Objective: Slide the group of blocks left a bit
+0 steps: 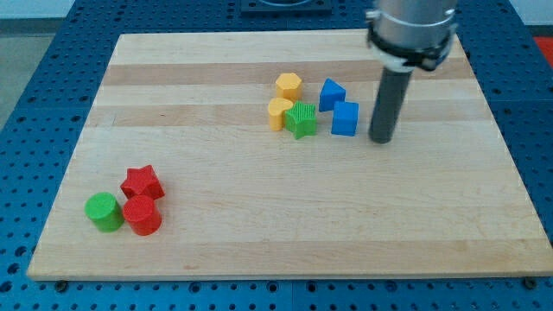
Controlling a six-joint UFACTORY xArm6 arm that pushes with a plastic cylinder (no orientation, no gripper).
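Wooden board (pixel 259 233) on blue pegboard; rod, no fingers to open or close, my tip (pixel 381 138) just right of blue cube (pixel 345 118), right of board's centre, then blue block (pixel 331 93), perhaps wedge-shaped, green star (pixel 301 119), yellow hexagon (pixel 289 85), yellow block (pixel 279 112).

Setting. A pale wooden worktop (pixel 259 242), built of lengthwise planks with visible grain and slightly darker bands, fills most of the frame; its far edge runs along the upper part of the frame and its near edge along the bottom. It rests on a blue perforated base plate (pixel 34 95), with a regular grid of small holes, exposed at the left, right and bottom margins. At the upper centre of the frame a dark strip (pixel 285 7) lies beyond the board, possibly part of a mount. Lighting is even and diffuse, giving only soft, short shadows.
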